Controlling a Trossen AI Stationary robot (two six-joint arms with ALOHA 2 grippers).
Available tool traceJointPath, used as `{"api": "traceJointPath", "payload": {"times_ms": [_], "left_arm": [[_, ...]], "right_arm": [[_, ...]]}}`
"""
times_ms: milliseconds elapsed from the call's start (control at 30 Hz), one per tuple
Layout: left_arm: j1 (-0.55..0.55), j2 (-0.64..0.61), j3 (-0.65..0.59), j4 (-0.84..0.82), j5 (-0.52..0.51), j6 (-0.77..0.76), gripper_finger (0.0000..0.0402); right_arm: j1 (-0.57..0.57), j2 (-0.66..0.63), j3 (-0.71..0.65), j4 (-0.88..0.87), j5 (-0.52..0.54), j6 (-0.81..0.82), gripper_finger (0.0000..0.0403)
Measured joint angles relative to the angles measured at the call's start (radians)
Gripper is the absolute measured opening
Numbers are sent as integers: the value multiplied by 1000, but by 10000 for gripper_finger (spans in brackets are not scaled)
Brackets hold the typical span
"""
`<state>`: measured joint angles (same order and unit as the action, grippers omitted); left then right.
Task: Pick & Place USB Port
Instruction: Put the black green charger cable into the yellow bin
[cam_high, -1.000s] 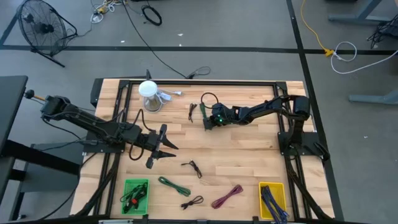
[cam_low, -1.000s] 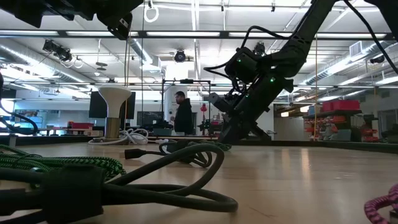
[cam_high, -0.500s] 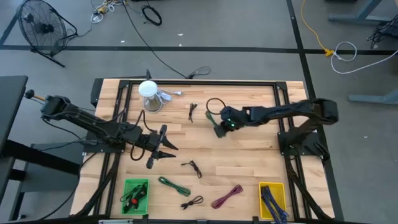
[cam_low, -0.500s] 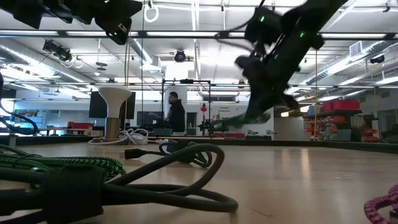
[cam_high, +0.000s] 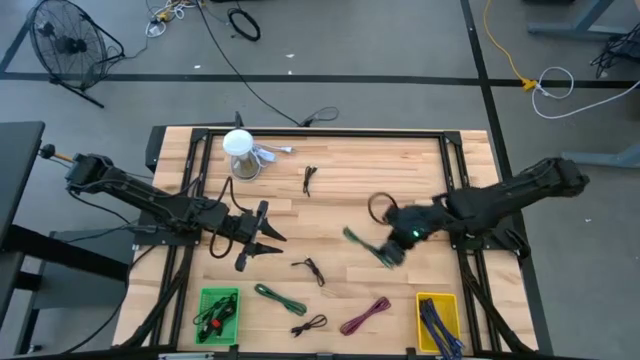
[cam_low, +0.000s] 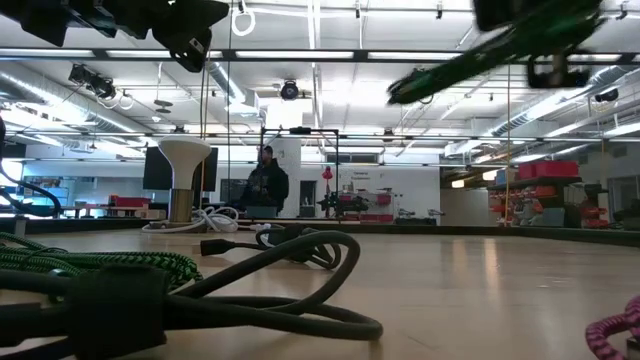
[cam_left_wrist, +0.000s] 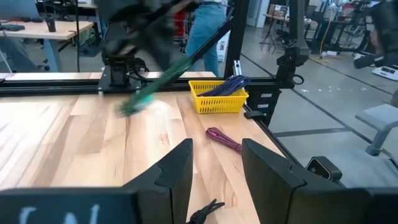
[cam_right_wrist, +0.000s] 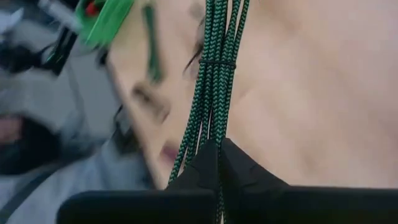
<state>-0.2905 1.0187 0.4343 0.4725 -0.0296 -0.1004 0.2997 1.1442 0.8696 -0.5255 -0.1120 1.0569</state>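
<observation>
My right gripper hovers over the table's right half, shut on a bundled green braided cable. The cable sticks out of it toward the table's left. In the low view the cable shows blurred and high above the tabletop. In the right wrist view its strands run away from my gripper. My left gripper waits open above the table's left-middle, touching nothing; its two fingers stand apart in the left wrist view. My right gripper pinches the green cable bundle between its two fingers at one end of the bundle, several strands together. The bundle is lifted clear of the table and reaches out beyond the fingertips, roughly level, toward the table's left.
A green bin sits at the near left and a yellow bin with dark cables at the near right. Loose cables lie near: green, pink, black. A white stand is at the far left.
My right gripper has swung from the table's far middle toward its near right, rising as it goes. The green cable has gone with it, lifted clear of the table. A person in the room behind has walked on.
</observation>
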Motion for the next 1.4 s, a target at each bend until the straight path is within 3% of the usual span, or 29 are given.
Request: {"api": "traceJointPath", "payload": {"times_ms": [300,667,933,1133,1267,1400], "left_arm": [[0,0,0,-2,0,-19,142],[0,0,0,-3,0,-19,142],[0,0,0,-3,0,-19,142],[0,0,0,-3,0,-18,142],[0,0,0,-3,0,-17,142],[0,0,0,-3,0,-7,142]], "right_arm": [[307,1,0,12,-141,309,0],[607,0,17,-18,-123,817,0],[764,18,260,-374,107,1011,0],[821,142,453,-733,50,1097,0],[847,235,552,-782,55,1147,0],[857,355,629,-851,-33,1165,0]]}}
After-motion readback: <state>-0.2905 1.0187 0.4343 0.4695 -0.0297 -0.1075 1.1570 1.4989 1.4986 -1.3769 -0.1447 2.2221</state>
